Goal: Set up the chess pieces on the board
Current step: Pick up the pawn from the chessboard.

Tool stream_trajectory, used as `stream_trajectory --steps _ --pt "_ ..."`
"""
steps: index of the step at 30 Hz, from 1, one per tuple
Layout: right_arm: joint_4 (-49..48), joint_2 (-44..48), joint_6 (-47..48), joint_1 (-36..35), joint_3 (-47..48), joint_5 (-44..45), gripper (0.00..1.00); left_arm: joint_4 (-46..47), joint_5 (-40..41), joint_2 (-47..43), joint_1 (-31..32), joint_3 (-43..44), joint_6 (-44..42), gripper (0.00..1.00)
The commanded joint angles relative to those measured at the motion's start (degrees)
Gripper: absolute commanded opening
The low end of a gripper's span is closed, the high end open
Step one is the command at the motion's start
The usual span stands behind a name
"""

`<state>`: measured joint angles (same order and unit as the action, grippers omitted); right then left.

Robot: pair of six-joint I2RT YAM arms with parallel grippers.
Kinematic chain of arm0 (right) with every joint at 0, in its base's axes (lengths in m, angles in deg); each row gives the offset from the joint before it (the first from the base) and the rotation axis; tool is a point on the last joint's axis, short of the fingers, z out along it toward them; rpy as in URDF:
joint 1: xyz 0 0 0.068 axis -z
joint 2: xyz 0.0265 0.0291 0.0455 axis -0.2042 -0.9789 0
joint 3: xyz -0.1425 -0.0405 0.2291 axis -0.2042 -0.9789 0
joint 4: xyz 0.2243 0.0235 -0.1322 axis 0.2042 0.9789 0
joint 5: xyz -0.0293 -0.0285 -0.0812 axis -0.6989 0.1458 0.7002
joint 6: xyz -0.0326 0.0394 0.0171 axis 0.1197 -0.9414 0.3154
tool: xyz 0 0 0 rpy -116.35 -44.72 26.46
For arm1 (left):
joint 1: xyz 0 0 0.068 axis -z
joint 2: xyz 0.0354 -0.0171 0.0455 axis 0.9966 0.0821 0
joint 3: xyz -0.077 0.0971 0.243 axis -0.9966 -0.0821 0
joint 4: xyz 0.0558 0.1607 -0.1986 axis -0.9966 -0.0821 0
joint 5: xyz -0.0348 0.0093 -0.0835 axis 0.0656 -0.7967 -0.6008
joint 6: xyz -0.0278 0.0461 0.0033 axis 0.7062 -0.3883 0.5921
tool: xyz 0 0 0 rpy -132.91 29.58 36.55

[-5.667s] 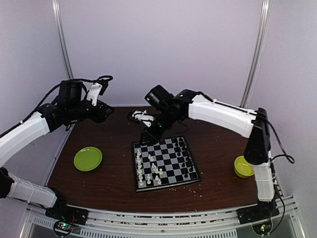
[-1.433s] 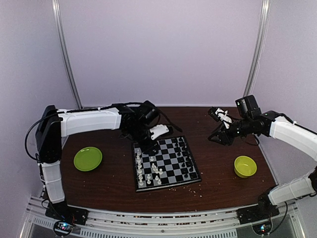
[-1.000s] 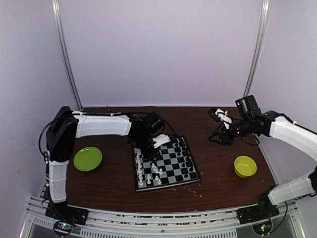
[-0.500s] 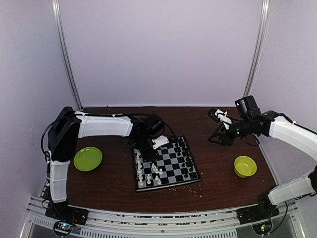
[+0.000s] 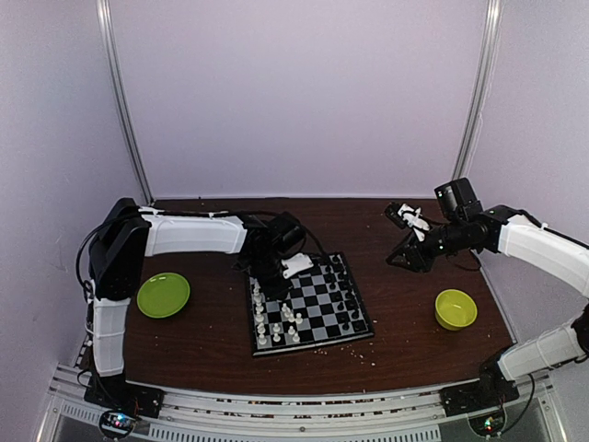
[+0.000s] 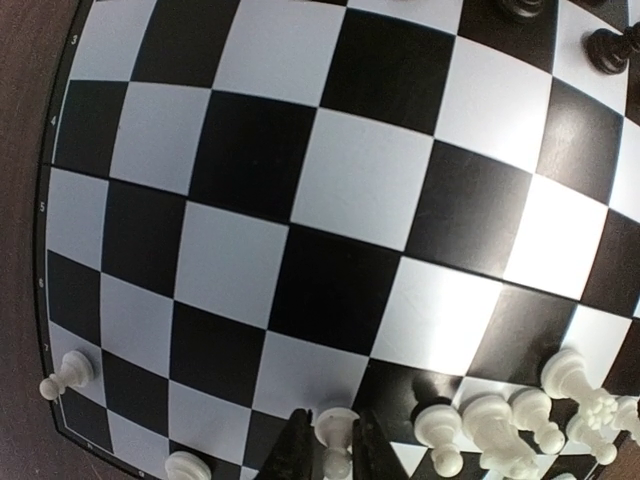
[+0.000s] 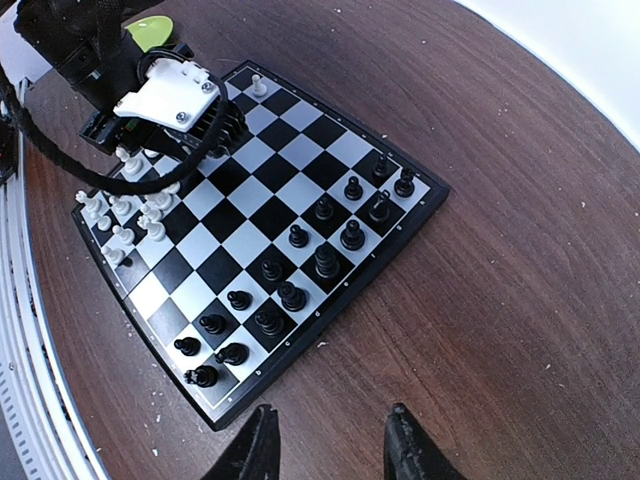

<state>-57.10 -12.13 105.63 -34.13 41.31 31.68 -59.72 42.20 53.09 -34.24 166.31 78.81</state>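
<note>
Clamping just now: left jaws on white pawn (image 6: pixel 335 430), far left of board (image 6: pixel 360 180), ready to lift; right jaws gaping, empty.

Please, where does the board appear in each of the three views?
Top external: the board lies in the middle, slightly low.
Left wrist: the board fills nearly the whole picture.
Right wrist: the board is centre-left, seen cornerwise.
Shared landmark: the white pieces crowded along one edge.
</note>
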Motion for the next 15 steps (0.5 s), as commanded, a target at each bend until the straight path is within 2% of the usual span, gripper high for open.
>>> stream_trajectory --steps 1,7,15 --pt "0.6 -0.4 0.4 0.4 1.8 0.6 0.36 -1.2 -0.1 -2.2 -0.1 -0.8 -0.1 0.14" --pt "0.7 -0.6 0.5 0.4 1.8 0.4 0.36 -1.6 0.7 -3.2 -0.1 -1.3 0.1 0.16" --pt "0.8 -0.8 0.6 0.4 1.9 0.5 0.36 -2.0 0.1 -3.4 -0.1 -1.1 0.2 0.09"
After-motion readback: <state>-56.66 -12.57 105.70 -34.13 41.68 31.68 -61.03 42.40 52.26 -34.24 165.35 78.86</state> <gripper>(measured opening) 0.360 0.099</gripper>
